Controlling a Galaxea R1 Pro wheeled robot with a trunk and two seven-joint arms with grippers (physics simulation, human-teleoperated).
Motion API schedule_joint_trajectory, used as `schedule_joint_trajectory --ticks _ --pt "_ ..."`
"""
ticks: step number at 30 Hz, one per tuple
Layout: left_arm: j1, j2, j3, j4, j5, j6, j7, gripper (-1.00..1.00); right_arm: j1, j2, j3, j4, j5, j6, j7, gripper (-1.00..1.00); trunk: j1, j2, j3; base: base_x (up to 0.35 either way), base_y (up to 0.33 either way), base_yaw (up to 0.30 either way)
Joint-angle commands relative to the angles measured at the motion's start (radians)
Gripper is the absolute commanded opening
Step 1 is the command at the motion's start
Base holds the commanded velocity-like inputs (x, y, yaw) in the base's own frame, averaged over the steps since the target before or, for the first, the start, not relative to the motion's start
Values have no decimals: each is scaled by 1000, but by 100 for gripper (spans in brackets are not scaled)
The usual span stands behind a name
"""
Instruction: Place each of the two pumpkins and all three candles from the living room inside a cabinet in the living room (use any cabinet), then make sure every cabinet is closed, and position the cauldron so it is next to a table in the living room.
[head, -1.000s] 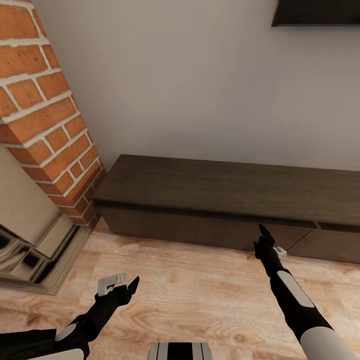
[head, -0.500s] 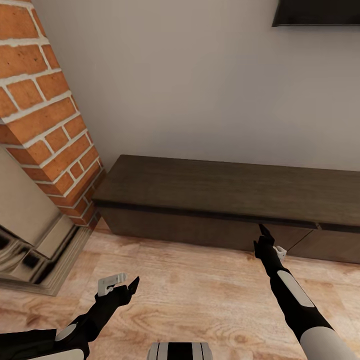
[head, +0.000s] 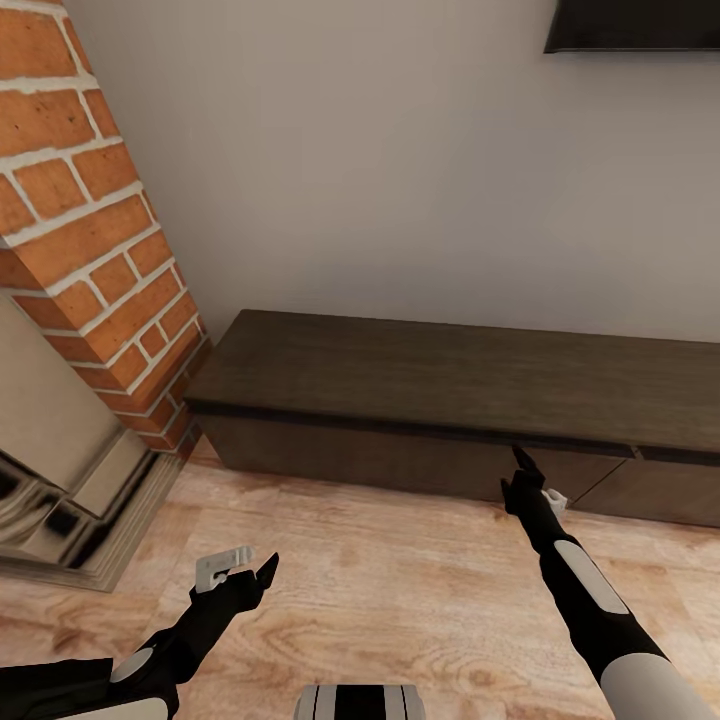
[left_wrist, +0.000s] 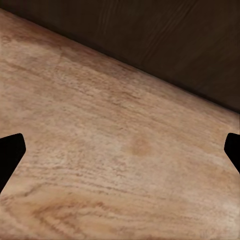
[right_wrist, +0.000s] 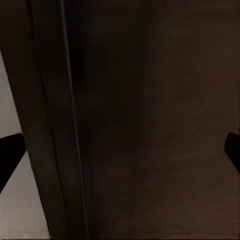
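Your right gripper (head: 527, 478) sits wide open at the cabinet (head: 440, 380) front, five o'clock. Left gripper (head: 240, 572) is open too — empty. Push crooked and the fingers could skid off that handleless front.

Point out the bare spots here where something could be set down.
The long dark-brown wooden cabinet has a bare top from the brick fireplace end rightward. The pale wooden floor lies bare between the left hand and right hand. It is tightest by the fireplace's stone base.
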Motion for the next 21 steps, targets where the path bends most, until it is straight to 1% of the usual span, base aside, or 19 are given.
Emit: schedule_joint_trajectory --ticks 1,5,13,18,21 --pt "-2 0 -3 -1 2 -4 3 100 0 -1 0 1 -11 18 6 100 0 0 -1 0 0 0" --pt "-2 0 -3 -1 2 -4 3 100 0 0 -2 2 -11 37 11 100 0 0 -1 0 0 0" --pt "-2 0 -4 -1 2 -4 3 100 0 1 -2 3 -11 42 12 100 0 0 -1 3 0 0" --pt "-2 0 -4 -1 2 -4 3 100 0 1 -1 3 -11 42 12 100 0 0 -1 163 44 0" --pt "-2 0 -4 -1 2 -4 3 100 0 1 -1 3 -11 42 12 100 0 0 -1 83 17 0"
